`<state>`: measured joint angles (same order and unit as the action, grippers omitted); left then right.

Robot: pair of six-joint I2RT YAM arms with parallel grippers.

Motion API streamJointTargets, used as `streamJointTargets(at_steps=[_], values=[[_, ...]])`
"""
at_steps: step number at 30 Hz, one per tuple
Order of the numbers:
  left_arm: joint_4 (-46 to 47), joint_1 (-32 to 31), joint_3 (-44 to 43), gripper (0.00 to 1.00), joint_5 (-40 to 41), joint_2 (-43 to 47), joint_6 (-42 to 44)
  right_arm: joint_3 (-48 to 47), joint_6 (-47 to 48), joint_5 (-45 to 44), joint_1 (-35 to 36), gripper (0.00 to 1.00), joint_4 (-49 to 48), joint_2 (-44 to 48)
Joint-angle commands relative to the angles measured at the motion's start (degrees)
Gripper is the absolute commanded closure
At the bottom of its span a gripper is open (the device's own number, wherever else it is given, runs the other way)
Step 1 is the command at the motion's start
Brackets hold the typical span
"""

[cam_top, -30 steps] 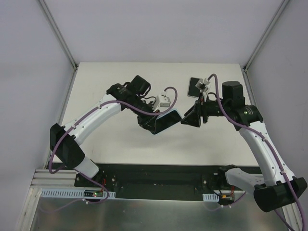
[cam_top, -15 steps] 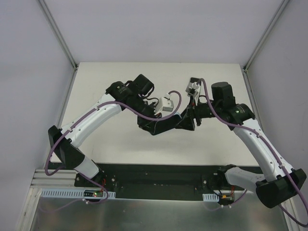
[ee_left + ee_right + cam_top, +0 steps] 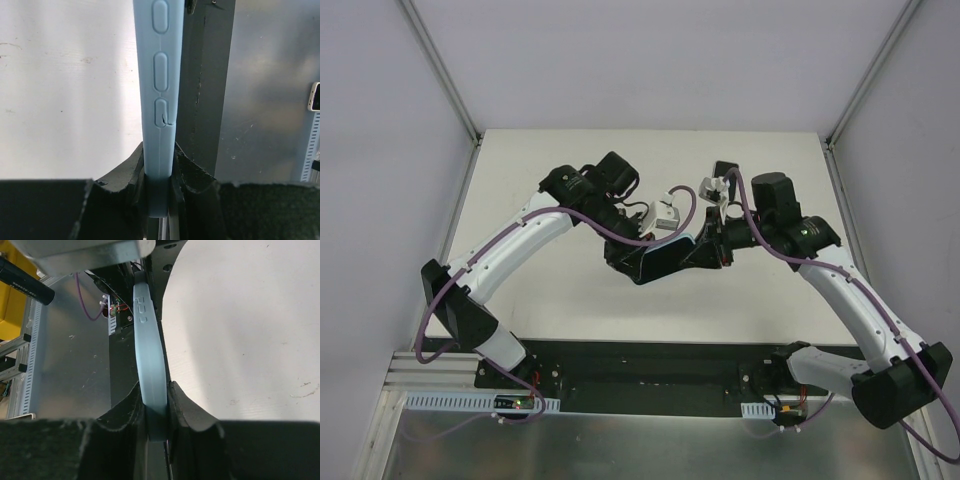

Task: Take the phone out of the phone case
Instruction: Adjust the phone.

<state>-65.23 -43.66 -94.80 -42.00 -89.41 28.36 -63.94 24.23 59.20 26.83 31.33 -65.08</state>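
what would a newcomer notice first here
The left arm and right arm meet above the middle of the white table, sharing one light blue phone case held on edge in the air. The left pincer is shut on one end and the right pincer on the other, each squeezing its thin side.

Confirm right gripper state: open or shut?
Shut: the right gripper clamps the phone case; both fingers press its blue edge, no gap visible.
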Motion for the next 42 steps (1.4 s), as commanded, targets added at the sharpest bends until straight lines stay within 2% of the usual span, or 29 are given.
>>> streamJointTargets(at_steps=[1, 2, 4, 6, 9, 11, 14, 18, 23, 31, 37, 42], values=[[2.39, -0.9, -3.19, 1.0, -1.6, -0.07, 1.7, -1.01, -3.14, -0.84, -0.55, 1.0, -1.71, 1.79], [2.3, -0.9, -3.45, 0.97, -1.42, -0.07, 1.61, -1.01, -3.57, -1.1, -0.64, 1.0, -1.89, 2.15], [2.48, -0.38, -3.81, 0.67, -1.51, 0.11, 1.44, -1.44, -5.06, -0.93, -1.51, 1.0, -2.76, 2.59], [3.44, 0.59, -3.9, 0.33, -1.95, 0.46, 0.74, -2.41, -6.9, -0.4, -2.31, 1.0, -3.82, 2.5], [6.6, 3.57, -3.55, 0.1, -3.87, 1.69, -2.07, -4.43, -9.02, 0.3, -3.36, 1.0, -4.43, 2.15], [9.32, 7.69, -3.2, 0.02, -7.03, 2.56, -4.88, -5.4, -10.51, 0.3, -3.71, 1.0, -5.66, 2.06], [13.8, 12.45, -1.79, 0.01, -11.34, 4.06, -9.8, -6.98, -12.97, -0.31, -4.24, 1.0, -7.51, 1.62], [24.86, 15.53, 5.21, 0.01, -11.53, 8.27, -18.57, -10.23, -15.61, -0.31, -5.12, 1.0, -8.83, 0.66], [39.2, 16.33, 13.76, 0.01, -14.41, 12.67, -28.09, -12.96, -20.09, -1.19, -6.26, 1.0, -12.52, -0.4], [53.7, 16.24, 17.28, 0.03, -17.15, 12.24, -42.06, -11.47, -28.96, 0.12, -7.67, 1.0, -21.39, -1.63], [63.72, 16.24, 19.74, 0.21, -19.17, 11.18, -51.46, -9.62, -35.3, 1.79, -9.16, 1.0, -28.33, -1.54], [66.99, 16.24, 20.1, 0.3, -19.7, 11.53, -54.02, -5.67, -40.31, 3.2, -9.34, 1.0, -36.06, -1.72]])
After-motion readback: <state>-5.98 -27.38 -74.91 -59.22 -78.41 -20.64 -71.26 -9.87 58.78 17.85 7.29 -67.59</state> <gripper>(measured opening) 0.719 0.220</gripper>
